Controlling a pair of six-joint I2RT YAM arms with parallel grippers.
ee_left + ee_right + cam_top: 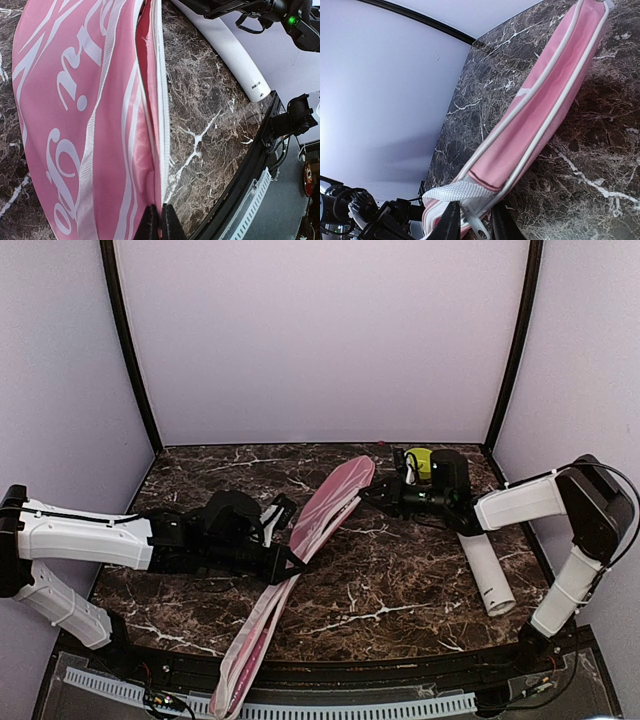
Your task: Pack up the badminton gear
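- Top view: soft, even light from above; the walls (320, 340) carry a lilac cast, and the frame edges bow slightly.
- The table (400, 590) is dark, with faint shadows under the arms and no glare.
- Left wrist view: the cover (85, 125) is sharp and bright, the tube (225, 50) nearly blown out; the left gripper (160, 222) at bottom centre is dark and soft.
- Right wrist view: the wall at left is washed out, with a heavy shadow at right; the right gripper (476, 222) at the bottom edge is blurred.

Racket cover (300, 570): long, pink, white lettering and trim; held up diagonally above the counter (400, 600), narrow end overhanging the near edge; side seam parted. Tube (485, 575): white, on its side, right of the cover.
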